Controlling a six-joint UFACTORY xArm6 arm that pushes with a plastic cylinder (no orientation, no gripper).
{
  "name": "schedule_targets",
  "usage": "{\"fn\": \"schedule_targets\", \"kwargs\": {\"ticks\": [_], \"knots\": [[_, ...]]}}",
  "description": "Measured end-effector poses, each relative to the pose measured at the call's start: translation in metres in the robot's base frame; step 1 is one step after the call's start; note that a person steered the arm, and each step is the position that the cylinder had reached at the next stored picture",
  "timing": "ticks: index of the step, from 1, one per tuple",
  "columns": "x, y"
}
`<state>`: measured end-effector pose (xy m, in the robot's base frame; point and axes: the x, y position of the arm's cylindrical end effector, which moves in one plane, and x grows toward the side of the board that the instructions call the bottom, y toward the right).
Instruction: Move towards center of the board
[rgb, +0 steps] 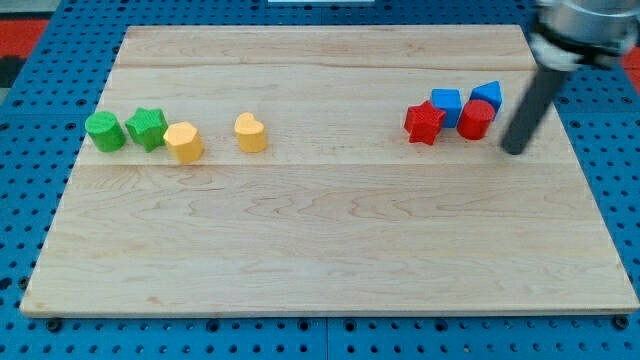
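No readable writing anywhere. Our bare rod, no jaws, my tip (514, 150) down on pale wood-grain board (330, 250), just right of red cylinder (476, 119), not touching; rod top cut off. Red star (424, 122), two blue blocks (446, 105) (487, 96) cluster there. Far left: green cylinder (104, 131), green star (146, 128), two yellow blocks (183, 141) (250, 132), shapes unclear.

Tip: my tip (514, 151) rests on the bench (330, 250) near the view's right edge, just to the right of the red and blue cluster.
Rod: dark, straight, slanting up toward the view's top right.
Nearest block: the red cylinder-like block (476, 119), close by on the tip's left, not touching.
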<state>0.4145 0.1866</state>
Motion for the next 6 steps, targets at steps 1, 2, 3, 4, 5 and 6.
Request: {"fn": "schedule_targets", "kwargs": {"ticks": [1, 2, 3, 4, 5, 6], "knots": [[-0.049, -0.088], [-0.069, -0.171], [-0.076, -0.206], [-0.056, -0.206], [-0.054, -0.22], [-0.055, -0.259]]}}
